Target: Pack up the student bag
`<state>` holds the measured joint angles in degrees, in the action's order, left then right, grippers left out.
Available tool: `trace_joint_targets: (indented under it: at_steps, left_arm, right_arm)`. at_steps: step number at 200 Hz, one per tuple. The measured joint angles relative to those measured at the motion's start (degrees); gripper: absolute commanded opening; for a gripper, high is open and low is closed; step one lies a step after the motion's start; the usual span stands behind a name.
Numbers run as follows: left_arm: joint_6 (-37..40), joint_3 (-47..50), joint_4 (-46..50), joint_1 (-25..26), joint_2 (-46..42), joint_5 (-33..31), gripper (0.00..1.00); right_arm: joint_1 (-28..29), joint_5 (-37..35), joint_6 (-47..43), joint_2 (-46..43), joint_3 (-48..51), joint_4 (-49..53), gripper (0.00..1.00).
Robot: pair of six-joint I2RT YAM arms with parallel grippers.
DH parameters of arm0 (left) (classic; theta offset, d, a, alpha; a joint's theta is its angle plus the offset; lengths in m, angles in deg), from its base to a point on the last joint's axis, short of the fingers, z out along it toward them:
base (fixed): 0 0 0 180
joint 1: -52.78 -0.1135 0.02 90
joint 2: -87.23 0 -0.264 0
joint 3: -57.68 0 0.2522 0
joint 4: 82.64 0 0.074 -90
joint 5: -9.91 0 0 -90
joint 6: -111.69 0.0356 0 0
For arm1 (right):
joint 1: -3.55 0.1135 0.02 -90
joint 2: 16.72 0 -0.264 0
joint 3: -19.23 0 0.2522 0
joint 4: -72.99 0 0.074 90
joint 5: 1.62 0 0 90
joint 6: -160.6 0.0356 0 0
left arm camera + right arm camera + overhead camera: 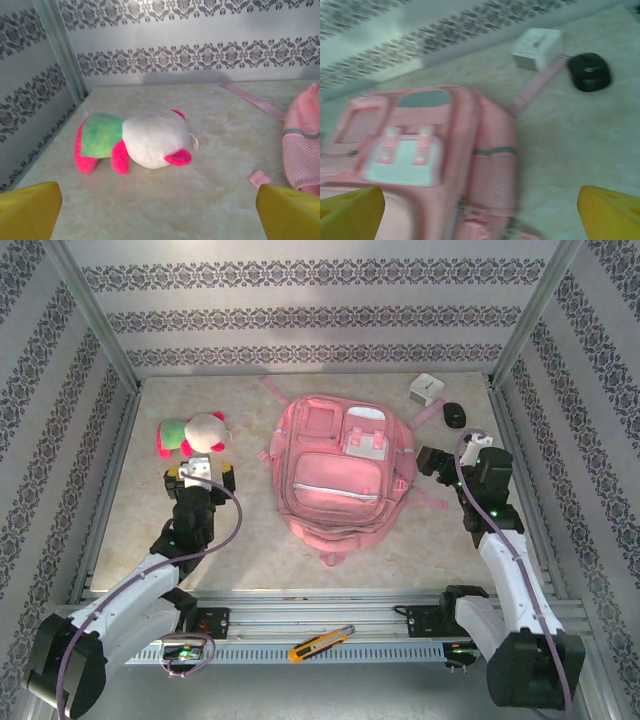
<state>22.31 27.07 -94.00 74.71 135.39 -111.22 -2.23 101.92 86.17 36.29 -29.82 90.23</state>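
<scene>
Table, marble-look top, patterned walls on three sides.

- The student bag (335, 475) lies flat on its back in the middle of the table, front pockets up. Its long axis runs from the near edge toward the far wall, with the shoulder straps trailing off the far end. The main zip looks closed, though I cannot be sure from here.
- Left gripper (200, 468): jaws spread wide, nothing between them. It points at the plush toy (135, 140), which lies on its side just ahead, toward the far-left corner. From this claw the bag is off to the right, near but apart.
- Right gripper (434, 461): jaws also spread wide and empty, both yellow tips at the edges of its own camera's view. It hangs just beside the bag's right flank, by the mesh side pocket. The bag lies to its left, broadside on.
- White box (426, 390) and a small black object (455, 415) sit behind the right claw, near the far-right corner.

Judgement: the right arm is the nearer one to the bag and best placed to work the zip. The left is lined up for the toy.
</scene>
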Motion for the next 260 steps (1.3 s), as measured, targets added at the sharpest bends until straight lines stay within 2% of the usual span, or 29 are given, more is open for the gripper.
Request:
trace_joint_targets:
  at_steps: [29,64,84,110,138,191,225,251,260]
  left_arm:
    - [5.77,6.47,-10.84,-1.11,0.22,-0.83,0.99]
    - [9.01,8.68,-19.91,-3.96,7.63,2.27,0.99]
    - [9.29,9.07,-27.08,-5.77,16.09,5.33,0.99]
    - [9.97,9.77,-40.52,-6.91,32.02,9.97,0.99]
    - [11.23,9.09,-46.77,-6.97,42.6,13.57,0.99]
    - [11.13,7.45,-52.19,-7.69,43.89,12.87,0.99]
    - [10.95,7.45,-52.98,-7.82,43.89,12.68,0.99]
    - [10.25,7.45,-53.02,-9.01,43.95,13.35,0.99]
    - [9.7,7.45,-53.22,-9.99,44.13,13.86,0.99]
  right_arm:
    - [-2.16,-1.29,-5.75,4.52,4.52,-5.57,0.98]
    - [-2.27,-1.03,-11.8,11.19,10.56,-14.49,0.98]
    - [-2.27,-0.61,-12.83,14.03,12.83,-21.51,0.98]
    - [-2.23,-0.37,-12.85,17.25,15.93,-31.95,0.98]
    - [-0.94,0.07,-14.1,18.8,18.12,-39.85,0.98]
    - [0.66,2.69,-14.12,22.32,18.32,-49.42,0.98]
    - [5.03,3.26,-16.74,25.59,18.32,-51.6,0.98]
    - [5.55,-0.46,-16.63,31.87,17.97,-56.96,0.98]
    - [5.18,-2.01,-15.91,33.9,16.85,-55.78,0.98]
